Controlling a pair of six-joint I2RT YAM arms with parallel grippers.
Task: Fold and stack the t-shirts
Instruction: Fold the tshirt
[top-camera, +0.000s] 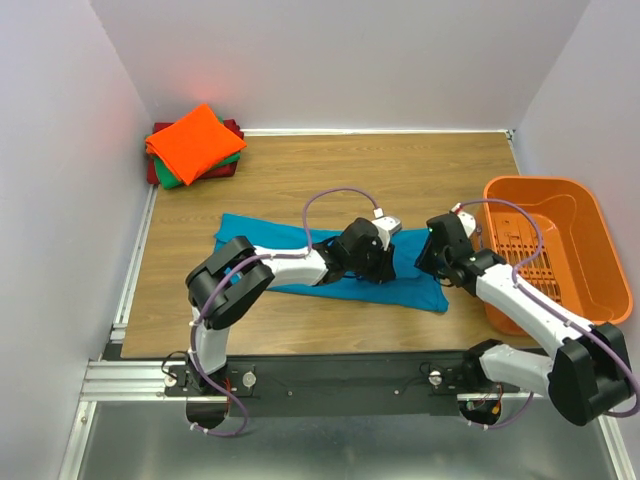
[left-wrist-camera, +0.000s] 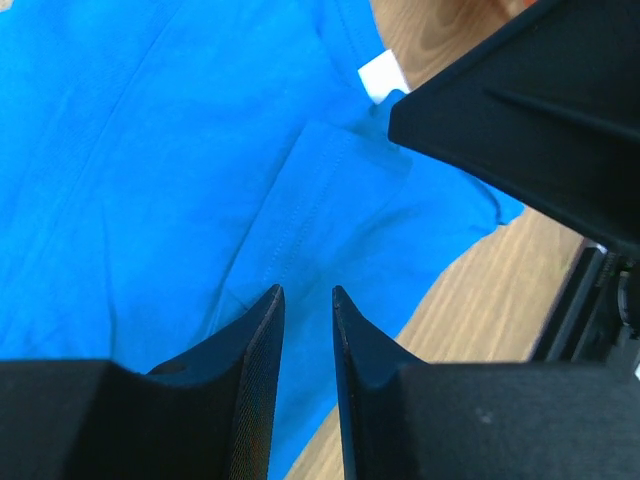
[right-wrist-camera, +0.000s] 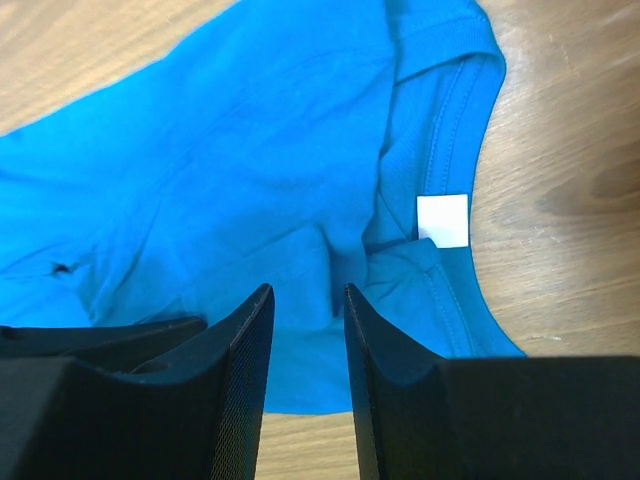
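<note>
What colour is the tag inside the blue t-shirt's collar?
White; the tag shows best in the right wrist view.

4 tees (top-camera: 262, 238), 1 bskt (top-camera: 535, 183), 2 arms (top-camera: 290, 266)

Robotics lab test cell, 2 arms (top-camera: 520, 300) bolted to aluminium rail (top-camera: 130, 380), plain white walls (top-camera: 350, 60), wooden tabletop (top-camera: 400, 170)

The table (top-camera: 330, 170) is made of light brown wood with darker lines in it. Pale walls stand close around it: a back wall (top-camera: 340, 60), a left wall (top-camera: 60, 180) and a right wall (top-camera: 590, 90). A silver rail (top-camera: 120, 380) runs along the near edge. Below it lies a flat grey sheet (top-camera: 350, 450). The light is soft and even.
</note>
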